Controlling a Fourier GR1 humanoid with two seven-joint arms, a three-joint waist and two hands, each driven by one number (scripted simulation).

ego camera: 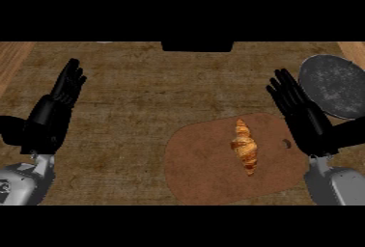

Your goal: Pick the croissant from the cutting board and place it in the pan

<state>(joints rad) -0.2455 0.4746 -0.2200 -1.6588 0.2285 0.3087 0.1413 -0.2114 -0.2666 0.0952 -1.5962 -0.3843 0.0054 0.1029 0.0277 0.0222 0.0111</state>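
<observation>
A golden-brown croissant (245, 147) lies lengthwise on the brown cutting board (203, 166) at the lower centre-right of the counter. The dark grey round pan (333, 87) sits at the far right edge, beyond the board. My right hand (305, 116) is open with straight fingers pointing up, standing between the croissant and the pan, just right of the board's upper corner. My left hand (53, 108) is open too, fingers up, resting at the left side far from the board. Neither hand touches anything.
The counter top (143, 96) is a mottled brown surface. Lighter wooden strips (14, 58) run along its left and right edges. A black block (197, 46) sits at the far middle edge.
</observation>
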